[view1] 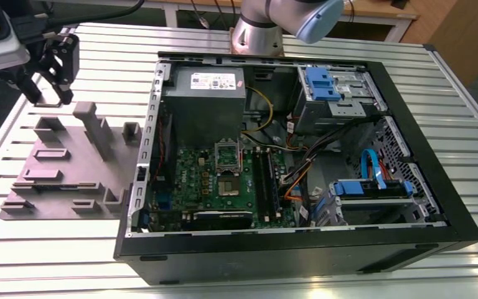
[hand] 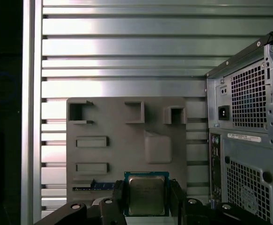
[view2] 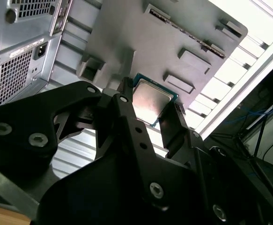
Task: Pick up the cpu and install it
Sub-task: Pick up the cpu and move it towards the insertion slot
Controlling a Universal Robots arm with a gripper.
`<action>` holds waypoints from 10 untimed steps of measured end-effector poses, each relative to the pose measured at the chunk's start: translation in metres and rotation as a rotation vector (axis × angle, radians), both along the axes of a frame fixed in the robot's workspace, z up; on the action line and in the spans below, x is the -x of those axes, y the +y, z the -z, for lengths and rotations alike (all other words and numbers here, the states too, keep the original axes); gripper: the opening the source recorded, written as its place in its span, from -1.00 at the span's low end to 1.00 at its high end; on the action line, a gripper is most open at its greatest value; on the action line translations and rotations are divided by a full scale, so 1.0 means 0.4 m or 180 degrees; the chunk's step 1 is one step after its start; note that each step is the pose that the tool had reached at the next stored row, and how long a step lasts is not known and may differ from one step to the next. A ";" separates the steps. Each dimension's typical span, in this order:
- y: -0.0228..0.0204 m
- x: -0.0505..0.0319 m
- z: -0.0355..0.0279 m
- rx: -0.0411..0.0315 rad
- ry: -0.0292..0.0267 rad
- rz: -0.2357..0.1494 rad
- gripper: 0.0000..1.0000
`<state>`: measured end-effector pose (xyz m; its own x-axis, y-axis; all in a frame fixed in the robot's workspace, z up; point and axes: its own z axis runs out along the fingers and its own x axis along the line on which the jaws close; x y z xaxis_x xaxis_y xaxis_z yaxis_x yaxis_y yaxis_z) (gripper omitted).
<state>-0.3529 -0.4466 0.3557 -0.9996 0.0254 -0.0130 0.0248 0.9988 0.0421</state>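
Note:
The cpu (hand: 146,194), a small square chip with a silver-grey top and a thin pale rim, sits between my black fingers (hand: 120,196) in both wrist views, and the second wrist view shows the cpu (view2: 151,99) clamped at its edges. My gripper (view1: 48,94) hangs at the exterior view's far left, above the back of the grey fixture plate (view1: 65,168) and beside the open computer case (view1: 305,237). It is shut on the cpu, lifted off the plate. On the green motherboard, the socket (view1: 226,186) lies open with its metal frame (view1: 226,152) hinged up.
The grey fixture plate carries several raised blocks and posts (view1: 98,128) under and near my gripper. Inside the case are a power supply (view1: 204,87), blue drive brackets (view1: 322,84), loose cables (view1: 305,156) and black memory slots (view1: 262,180). The case stands on a slatted metal table (view1: 48,249).

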 end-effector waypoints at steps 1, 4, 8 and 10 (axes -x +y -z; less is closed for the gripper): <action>0.000 -0.005 0.000 0.0000 0.0000 0.0000 -0.06; 0.000 -0.019 0.000 0.0000 0.0000 0.0000 -0.06; 0.000 -0.037 0.000 0.0000 0.0000 0.0000 -0.06; 0.000 -0.045 0.000 0.0000 0.0000 0.0000 -0.06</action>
